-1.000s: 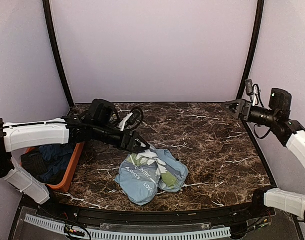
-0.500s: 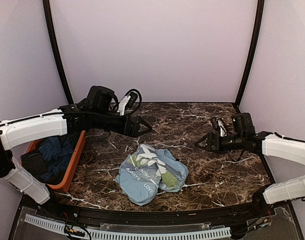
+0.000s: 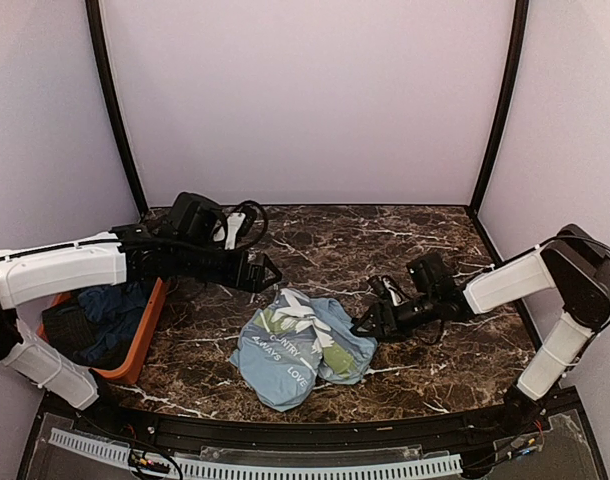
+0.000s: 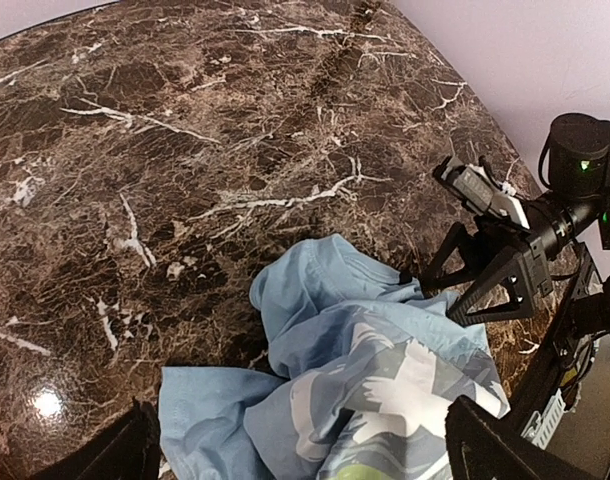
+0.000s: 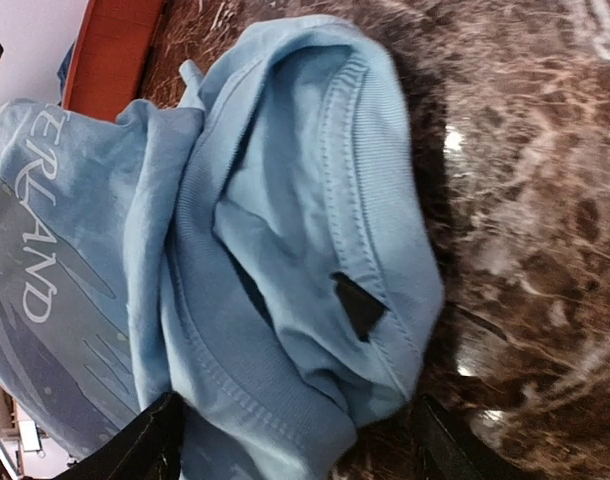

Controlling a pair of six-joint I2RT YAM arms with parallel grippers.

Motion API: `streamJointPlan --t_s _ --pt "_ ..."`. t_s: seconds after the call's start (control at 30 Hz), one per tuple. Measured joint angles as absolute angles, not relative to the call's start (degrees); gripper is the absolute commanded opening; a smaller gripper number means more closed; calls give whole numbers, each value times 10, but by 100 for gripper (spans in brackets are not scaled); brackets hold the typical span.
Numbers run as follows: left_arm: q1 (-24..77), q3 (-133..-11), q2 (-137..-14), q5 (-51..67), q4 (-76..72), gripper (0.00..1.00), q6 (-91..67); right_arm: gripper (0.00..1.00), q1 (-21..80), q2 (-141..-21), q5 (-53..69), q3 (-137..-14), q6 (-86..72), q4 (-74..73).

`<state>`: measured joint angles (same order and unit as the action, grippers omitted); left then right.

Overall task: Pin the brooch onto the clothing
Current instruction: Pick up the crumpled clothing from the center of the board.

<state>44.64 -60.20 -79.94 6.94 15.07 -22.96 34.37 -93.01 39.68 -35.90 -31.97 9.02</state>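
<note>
Crumpled light blue T-shirt (image 3: pixel 300 350) lies bunched nr front edge of dark marble table (image 3: pixel 435 240), mid-width. Neck opening faces right edge; print lines run far-left to near-right. Legible: "COUNTRY", "ALWAYS", "LOVE", pt "ERLAND". Right end effector (image 3: pixel 361 327) spread, fingers astride collar fold. Left end effector (image 3: pixel 270 272) spread wide, just behind shirt, apart.

The light blue T-shirt (image 3: pixel 303 345) lies in a crumpled heap a little to the right of the orange bin (image 3: pixel 150 320), not touching it. White words show on top. Its collar (image 5: pixel 360 130) is on the side far from the bin.
</note>
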Motion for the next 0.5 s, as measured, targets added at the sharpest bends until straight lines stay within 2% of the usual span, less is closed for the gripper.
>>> streamJointPlan --t_s 0.07,0.1,0.17,0.2,0.33,0.5 --pt "444 -597 -780 63 155 99 -229 53 355 -949 420 -367 -322 111" --pt "442 -595 -770 58 156 99 -229 41 361 -957 432 -371 -323 123" --pt "439 -593 -754 51 160 99 -229 5 370 -967 453 -376 -328 147" --pt "437 -591 -747 48 160 99 -229 0 372 -968 460 -376 -328 157" --pt "432 -585 -734 39 164 99 -229 0 375 -958 475 -390 -326 153" --pt "427 -580 -735 30 169 99 -229 0 375 -896 413 -508 -228 -1"
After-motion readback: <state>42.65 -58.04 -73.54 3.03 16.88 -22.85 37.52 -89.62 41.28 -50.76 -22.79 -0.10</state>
